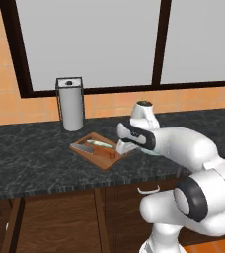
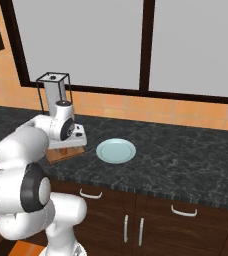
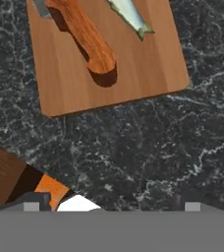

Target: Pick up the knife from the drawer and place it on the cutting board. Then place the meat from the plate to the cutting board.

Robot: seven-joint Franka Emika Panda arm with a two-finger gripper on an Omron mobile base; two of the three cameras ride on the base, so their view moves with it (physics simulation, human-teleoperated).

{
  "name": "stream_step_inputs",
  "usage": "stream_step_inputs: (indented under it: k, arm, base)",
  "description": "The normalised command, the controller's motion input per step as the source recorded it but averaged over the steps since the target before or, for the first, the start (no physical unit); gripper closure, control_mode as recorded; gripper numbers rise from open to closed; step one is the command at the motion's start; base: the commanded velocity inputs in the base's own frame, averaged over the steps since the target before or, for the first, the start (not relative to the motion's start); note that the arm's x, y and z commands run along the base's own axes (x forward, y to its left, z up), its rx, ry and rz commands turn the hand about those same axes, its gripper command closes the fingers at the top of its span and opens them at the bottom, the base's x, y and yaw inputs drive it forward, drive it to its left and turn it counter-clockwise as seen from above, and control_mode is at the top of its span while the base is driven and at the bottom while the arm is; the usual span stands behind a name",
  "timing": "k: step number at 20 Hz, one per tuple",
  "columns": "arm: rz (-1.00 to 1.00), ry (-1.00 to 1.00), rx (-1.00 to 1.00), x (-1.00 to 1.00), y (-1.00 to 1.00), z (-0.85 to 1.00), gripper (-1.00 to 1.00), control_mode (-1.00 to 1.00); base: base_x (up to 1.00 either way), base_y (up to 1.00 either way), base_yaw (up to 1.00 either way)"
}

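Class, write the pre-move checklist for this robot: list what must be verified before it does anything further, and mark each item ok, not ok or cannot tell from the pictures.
1. Knife lies on the cutting board: ok.
2. Meat lies on the board, beside the knife: ok.
3. Plate holds nothing: ok.
4. Gripper is open and carries nothing; the hand view shows nothing held between the fingertips: ok.
5. Drawer is pushed shut: cannot tell.
6. Paper towel holder stands apart from the board, out of the arm's way: ok.
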Motion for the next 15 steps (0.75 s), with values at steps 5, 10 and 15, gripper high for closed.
stream_step_inputs:
  k: [5, 10, 15]
  arm:
    - [-0.22, 0.00, 0.00, -0.83, -0.46, 0.97, -1.00, -1.00]
    - [-0.14, -0.03, 0.06, -0.97, -0.39, 0.17, -1.00, -1.00]
    - [-0.01, -0.06, 0.10, -0.52, -0.21, 0.02, -1.00, -1.00]
  base:
    - [0.00, 0.00, 0.00]
    - [0.00, 0.00, 0.00]
    - [0.00, 0.00, 0.00]
